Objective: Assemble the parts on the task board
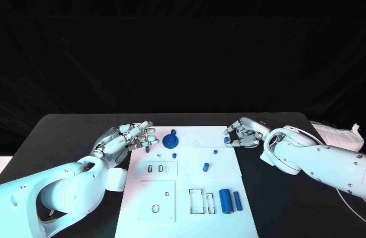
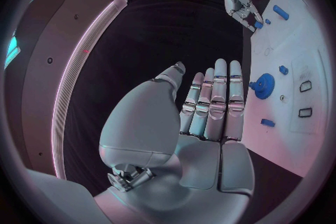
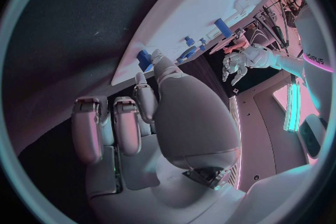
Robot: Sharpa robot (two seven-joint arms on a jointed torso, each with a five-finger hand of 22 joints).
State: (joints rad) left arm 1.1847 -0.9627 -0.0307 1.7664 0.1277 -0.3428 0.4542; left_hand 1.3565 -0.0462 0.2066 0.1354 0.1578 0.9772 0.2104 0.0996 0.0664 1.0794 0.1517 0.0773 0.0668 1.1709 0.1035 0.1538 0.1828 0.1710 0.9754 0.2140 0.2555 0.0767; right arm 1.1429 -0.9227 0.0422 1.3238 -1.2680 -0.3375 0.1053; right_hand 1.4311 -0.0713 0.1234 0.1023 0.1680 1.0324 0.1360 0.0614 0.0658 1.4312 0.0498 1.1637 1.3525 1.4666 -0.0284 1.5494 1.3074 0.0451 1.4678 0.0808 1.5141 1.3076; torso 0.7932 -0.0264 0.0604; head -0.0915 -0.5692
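The white task board point(image 1: 191, 182) lies in the middle of the black table. A blue gear point(image 1: 171, 140) stands near its far left edge, also in the left wrist view as the gear point(image 2: 264, 85). My left hand point(image 1: 129, 137) hovers just left of the gear with fingers stretched out, holding nothing. My right hand point(image 1: 244, 134) is over the board's far right edge, fingers curled, reaching for a small blue part point(image 1: 227, 139), the same part point(image 3: 143, 59) at its fingertips. Small blue pegs point(image 1: 206, 167) lie mid-board, and two blue cylinders point(image 1: 226, 200) lie near the front right.
Two small slots point(image 1: 155, 168) and rectangular cut-outs point(image 1: 202, 202) mark the board. A white object point(image 1: 336, 135) sits at the table's right edge, behind my right arm. Black table shows on either side of the board.
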